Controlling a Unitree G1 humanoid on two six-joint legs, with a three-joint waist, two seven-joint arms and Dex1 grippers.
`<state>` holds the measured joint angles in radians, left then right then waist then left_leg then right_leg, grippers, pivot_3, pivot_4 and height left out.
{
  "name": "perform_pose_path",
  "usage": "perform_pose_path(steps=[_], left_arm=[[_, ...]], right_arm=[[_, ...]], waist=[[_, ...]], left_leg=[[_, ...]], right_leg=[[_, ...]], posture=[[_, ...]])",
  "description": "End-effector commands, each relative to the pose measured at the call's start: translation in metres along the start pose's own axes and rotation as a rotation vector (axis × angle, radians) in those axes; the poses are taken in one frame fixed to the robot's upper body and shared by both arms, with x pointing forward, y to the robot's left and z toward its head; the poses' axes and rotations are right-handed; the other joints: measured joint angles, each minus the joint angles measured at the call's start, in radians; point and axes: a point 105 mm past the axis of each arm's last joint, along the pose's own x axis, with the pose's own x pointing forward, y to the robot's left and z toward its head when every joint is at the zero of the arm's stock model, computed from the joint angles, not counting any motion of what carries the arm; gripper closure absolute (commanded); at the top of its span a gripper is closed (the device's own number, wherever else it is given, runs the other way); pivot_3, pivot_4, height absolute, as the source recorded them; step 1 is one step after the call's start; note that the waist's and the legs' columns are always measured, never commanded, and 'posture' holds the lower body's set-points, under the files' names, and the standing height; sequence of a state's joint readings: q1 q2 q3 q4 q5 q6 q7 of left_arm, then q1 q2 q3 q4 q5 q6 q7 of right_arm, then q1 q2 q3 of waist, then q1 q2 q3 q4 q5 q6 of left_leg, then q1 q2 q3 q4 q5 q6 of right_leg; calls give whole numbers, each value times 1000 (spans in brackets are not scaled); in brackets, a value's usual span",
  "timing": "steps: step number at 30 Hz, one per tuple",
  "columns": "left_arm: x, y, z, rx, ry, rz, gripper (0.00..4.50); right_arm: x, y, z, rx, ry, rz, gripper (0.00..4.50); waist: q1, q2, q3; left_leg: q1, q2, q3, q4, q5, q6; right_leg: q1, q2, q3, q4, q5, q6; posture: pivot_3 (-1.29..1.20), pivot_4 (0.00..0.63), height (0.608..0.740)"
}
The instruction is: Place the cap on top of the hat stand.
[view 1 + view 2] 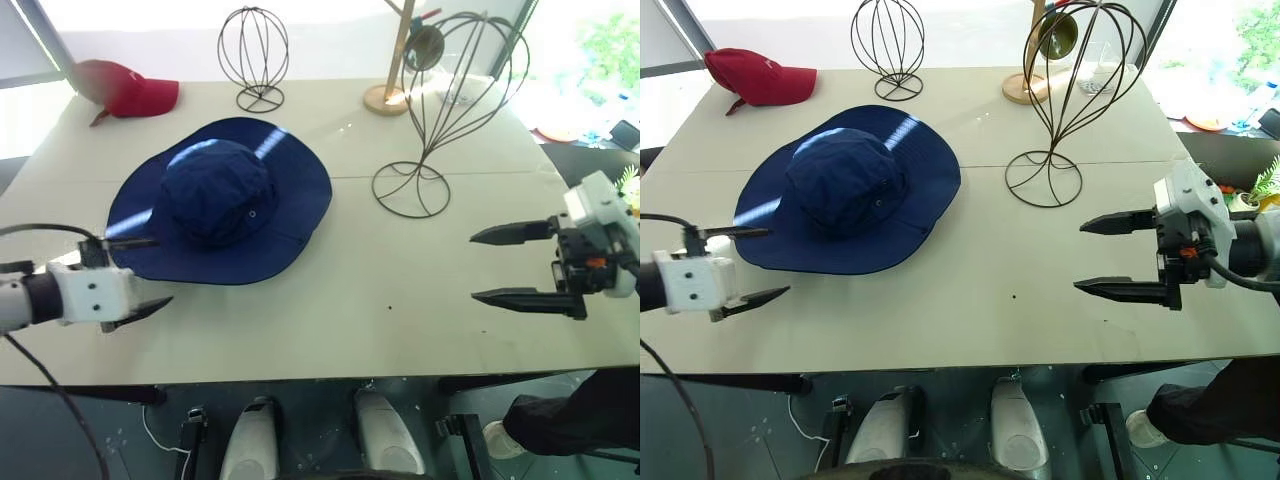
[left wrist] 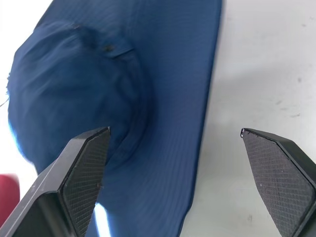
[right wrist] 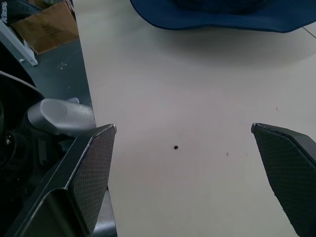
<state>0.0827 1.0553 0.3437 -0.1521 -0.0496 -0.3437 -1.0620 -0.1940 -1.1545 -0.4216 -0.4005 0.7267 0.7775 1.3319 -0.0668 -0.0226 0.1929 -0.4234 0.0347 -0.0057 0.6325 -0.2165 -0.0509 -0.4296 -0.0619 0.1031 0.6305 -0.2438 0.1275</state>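
Lying flat on the table (image 1: 330, 330), the cap (image 1: 222, 195), beside the hat stand (image 1: 440, 120), both grippers, left (image 1: 140, 272) and right (image 1: 495, 266), gaping wide, gripping nothing

The table (image 1: 330, 300) is seen from above by the two eye views, which face forward and down; nearly the same scene is shared by both, with the cap (image 1: 220, 200) at the left of the hat stand (image 1: 440, 120). The cap (image 2: 123, 89) is viewed from very near by the left wrist view, between that arm's own fingers (image 2: 81, 177). By the right wrist view, low over the table, only the cap's brim (image 3: 222, 17) is shared.
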Motion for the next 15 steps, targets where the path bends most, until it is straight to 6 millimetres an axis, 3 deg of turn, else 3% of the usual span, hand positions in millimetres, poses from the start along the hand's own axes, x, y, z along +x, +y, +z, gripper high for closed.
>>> perform_pose_path(steps=[1, 7, 15], left_arm=[[14, -4, 2, 97, -8, -28, 80], [47, -2, -5, 193, -2, -4, 80], [81, 18, -14, 234, 40, 141, 80]], right_arm=[[-2, 4, 10, -45, -16, -33, 0], [-1, 5, 14, -47, -22, -58, 0], [-1, 7, 23, -64, -37, -82, 0]], waist=[[2, 0, 0], [17, 0, 0], [25, -1, 0]], left_leg=[[0, 0, 0, 0, 0, 0], [0, 0, 0, 1, 0, 0], [-1, 0, -1, 3, 0, 0]], right_leg=[[0, 0, 0, 0, 0, 0], [1, 0, 0, 0, 0, 0], [2, 1, 0, 1, 2, 4]], posture=[[0, 150, 739], [0, 150, 739], [0, 150, 739]])
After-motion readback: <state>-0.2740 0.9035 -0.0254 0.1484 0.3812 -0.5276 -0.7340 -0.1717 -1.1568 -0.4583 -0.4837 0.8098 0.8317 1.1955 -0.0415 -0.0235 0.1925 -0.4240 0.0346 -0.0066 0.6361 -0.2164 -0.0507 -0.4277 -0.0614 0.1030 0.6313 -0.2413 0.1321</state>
